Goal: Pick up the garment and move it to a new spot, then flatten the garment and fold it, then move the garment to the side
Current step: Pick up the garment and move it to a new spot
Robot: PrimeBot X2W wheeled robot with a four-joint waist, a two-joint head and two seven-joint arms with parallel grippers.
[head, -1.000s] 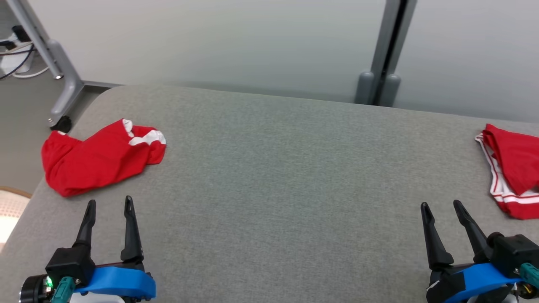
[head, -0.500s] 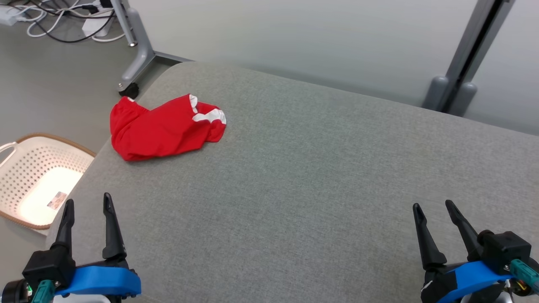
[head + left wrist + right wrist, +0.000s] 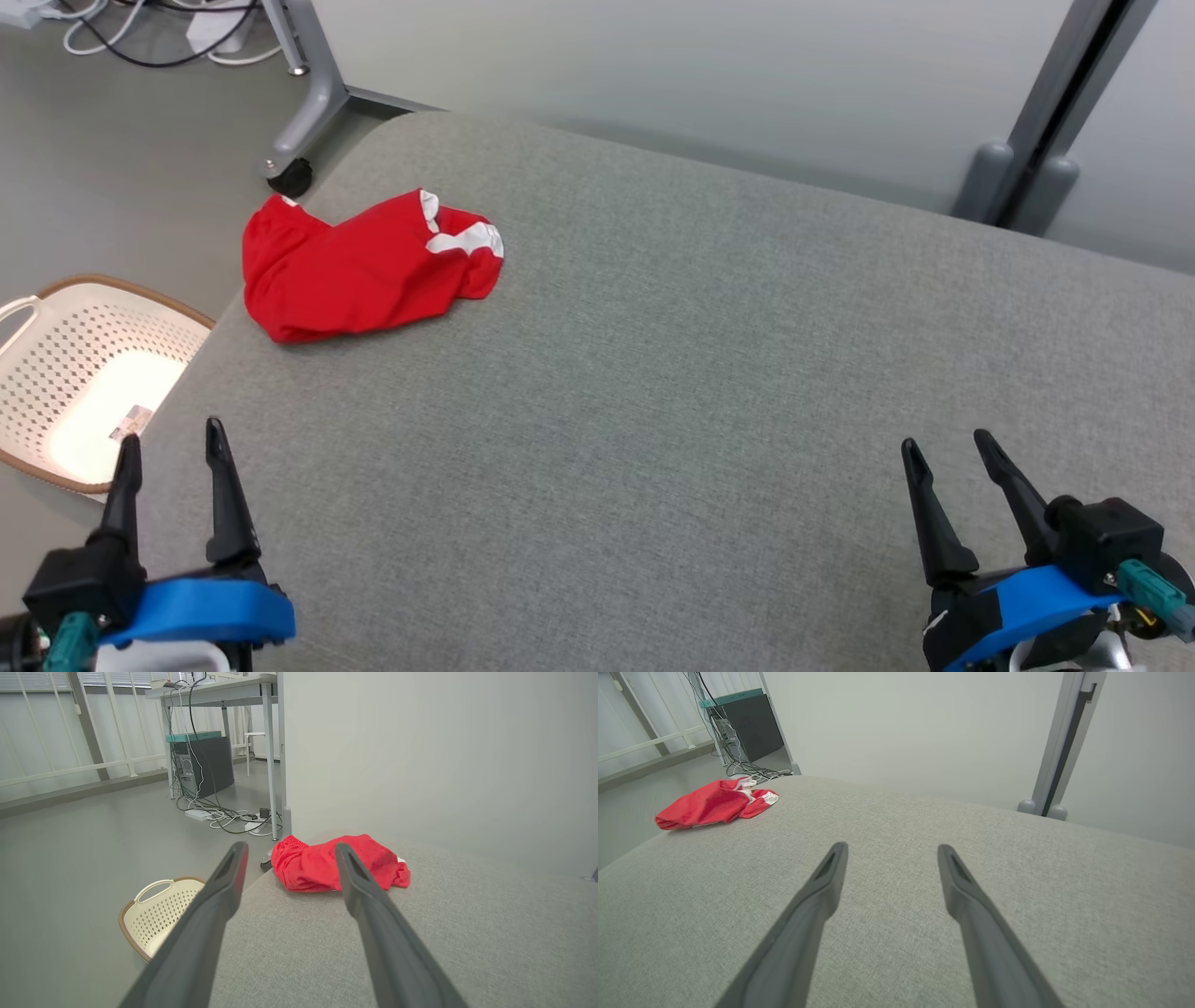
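A crumpled red garment [image 3: 359,269] with white trim lies near the far left corner of the grey padded table [image 3: 672,392]. The left wrist view shows the garment [image 3: 317,865] ahead, beyond the fingers; in the right wrist view the garment [image 3: 714,805] lies far off to the upper left. My left gripper [image 3: 170,446] hovers open at the lower left, well short of the garment, nothing between its fingers. Over the table's near right part, my right gripper [image 3: 945,444] is open and empty too.
A cream perforated basket [image 3: 79,392] stands on the floor left of the table, also the basket [image 3: 159,914] in the left wrist view. A grey wheeled frame leg [image 3: 303,112] and cables [image 3: 140,37] lie beyond the far left corner. A grey post [image 3: 1046,131] stands behind.
The head camera has swung left: the garment now sits nearer the picture's middle, the basket has come into view and the second red garment at right has left it. Both grippers stay open.
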